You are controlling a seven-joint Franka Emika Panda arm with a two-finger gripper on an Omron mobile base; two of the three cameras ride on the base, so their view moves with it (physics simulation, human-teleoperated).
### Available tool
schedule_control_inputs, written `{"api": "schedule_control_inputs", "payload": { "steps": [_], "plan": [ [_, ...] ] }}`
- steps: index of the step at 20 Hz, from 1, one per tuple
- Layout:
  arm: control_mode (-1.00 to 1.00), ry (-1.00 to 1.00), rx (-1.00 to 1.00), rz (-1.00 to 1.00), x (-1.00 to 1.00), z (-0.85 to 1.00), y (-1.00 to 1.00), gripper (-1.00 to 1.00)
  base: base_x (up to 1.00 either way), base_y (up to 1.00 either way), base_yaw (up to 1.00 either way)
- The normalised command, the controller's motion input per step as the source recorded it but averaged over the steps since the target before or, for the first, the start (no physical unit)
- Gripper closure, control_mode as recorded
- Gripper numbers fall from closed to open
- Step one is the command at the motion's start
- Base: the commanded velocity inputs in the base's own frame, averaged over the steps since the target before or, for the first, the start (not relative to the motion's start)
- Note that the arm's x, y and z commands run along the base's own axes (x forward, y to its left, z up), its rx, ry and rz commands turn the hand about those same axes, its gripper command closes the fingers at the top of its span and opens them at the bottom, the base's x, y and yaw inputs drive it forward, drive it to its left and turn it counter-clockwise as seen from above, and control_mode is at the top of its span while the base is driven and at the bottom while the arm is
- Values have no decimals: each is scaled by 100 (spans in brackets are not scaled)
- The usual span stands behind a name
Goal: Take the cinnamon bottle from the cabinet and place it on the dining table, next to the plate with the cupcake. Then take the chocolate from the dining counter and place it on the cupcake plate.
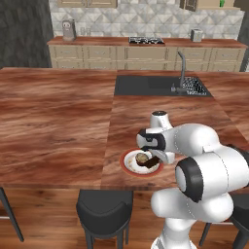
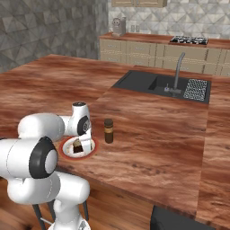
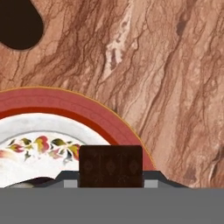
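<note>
**Chocolate held right over the cupcake plate**

The end effector [image 3: 111, 183] is clamped on the chocolate [image 3: 111, 165], which hangs just above the red-rimmed plate [image 1: 127, 167], near its edge and beside the cupcake [image 1: 142, 157]. The plate lies straight below, so the release probably needs only a short descent. The cinnamon bottle [image 2: 108, 130] stands upright on the tabletop [image 2: 157, 134] just beside the plate.

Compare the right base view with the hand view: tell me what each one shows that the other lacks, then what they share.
Right base view alone: the black sink and steel tap.
Hand view alone: a floral pattern painted on the plate's white centre.
Both: the cinnamon bottle, the red-rimmed plate and the chocolate, pinched in the gripper over that plate.
</note>
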Motion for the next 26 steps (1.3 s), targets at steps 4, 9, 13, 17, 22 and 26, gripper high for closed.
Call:
{"api": "schedule_control_inputs", "payload": {
  "steps": [4,9,13,17,22,26],
  "plan": [
    [-100,0,0,0,-11,-6,0,100,0,0,0],
    [-100,0,0,-6,8,-5,0,100,0,0,0],
    [-100,0,0,-8,27,0,0,100,0,0,0],
    [-100,0,0,-6,16,-3,2,100,0,0,0],
    [-100,0,0,-5,4,-9,11,100,0,0,0],
    [-100,0,0,-4,0,-7,8,100,0,0,0]
  ]
}}
